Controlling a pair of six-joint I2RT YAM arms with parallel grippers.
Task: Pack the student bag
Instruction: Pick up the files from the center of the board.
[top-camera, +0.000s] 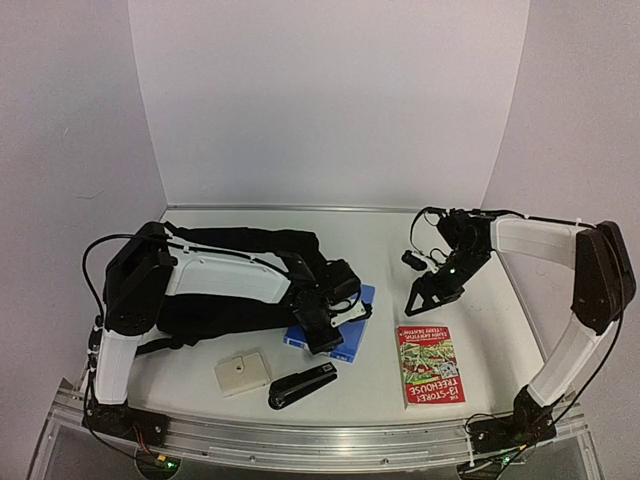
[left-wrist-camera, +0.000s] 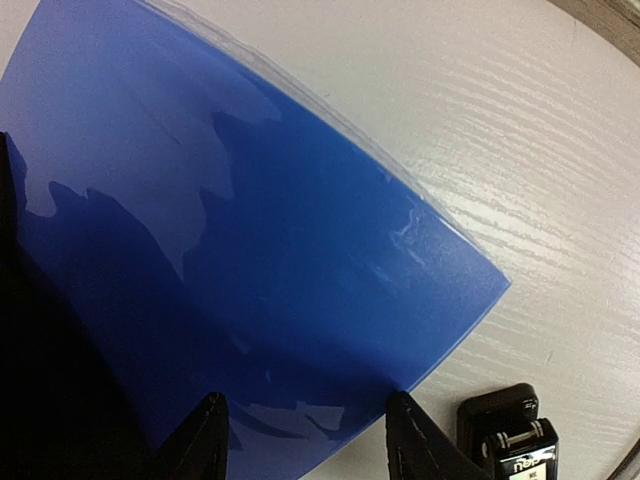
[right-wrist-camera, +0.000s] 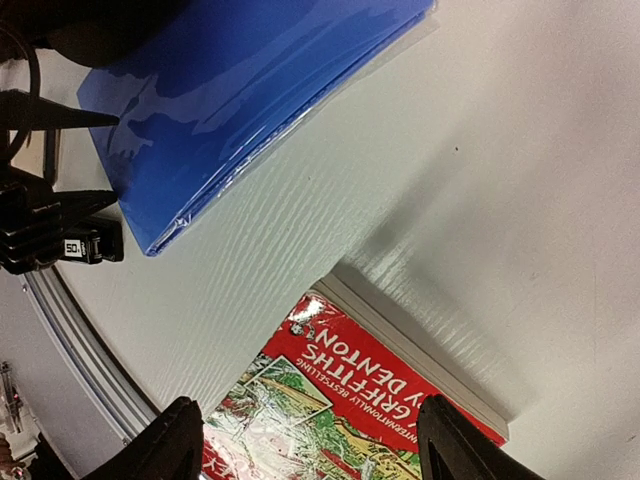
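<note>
Though the student bag (top-camera: 250, 242) lies just left of the blue folder (left-wrist-camera: 300, 250), packing looks barely begun. The folder itself, the red book (top-camera: 430, 365) to its right, and the stapler (top-camera: 300, 385) and small beige block (top-camera: 242, 373) in front of it all lie outside the bag. The left gripper (left-wrist-camera: 305, 398) hangs part-spread over the folder's edge, not clamped, and the right gripper (right-wrist-camera: 308, 403) stands wide and empty above the book.

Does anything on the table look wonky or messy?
Not really: the shiny blue plastic folder beside the big black fabric backpack is lying flat. Nothing looks spilled or broken.
</note>
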